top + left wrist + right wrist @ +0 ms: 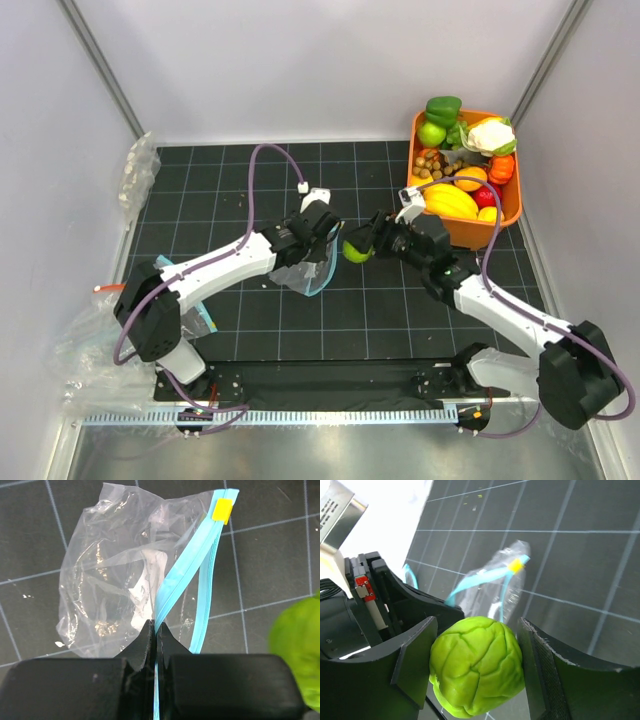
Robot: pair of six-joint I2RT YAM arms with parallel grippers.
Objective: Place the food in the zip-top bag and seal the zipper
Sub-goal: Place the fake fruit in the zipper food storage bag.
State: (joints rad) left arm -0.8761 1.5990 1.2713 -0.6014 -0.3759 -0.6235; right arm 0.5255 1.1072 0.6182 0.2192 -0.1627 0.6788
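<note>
The clear zip-top bag (303,275) with its teal-blue zipper (180,575) hangs at mid-table, mouth slightly open. My left gripper (322,240) is shut on one side of the zipper strip, seen between its fingers (150,645) in the left wrist view. My right gripper (360,245) is shut on a round lime-green toy cabbage (477,665) and holds it just right of the bag's mouth (490,575). The green cabbage also shows at the right edge of the left wrist view (295,650). An oval orange-yellow fruit (450,201) lies in the orange bin.
An orange bin (515,205) at the back right holds a green pepper (442,108), a cauliflower (490,135) and other toy food. Spare clear bags lie at the left wall (138,172) and near left (90,345). A ruler strip (270,412) runs along the near edge.
</note>
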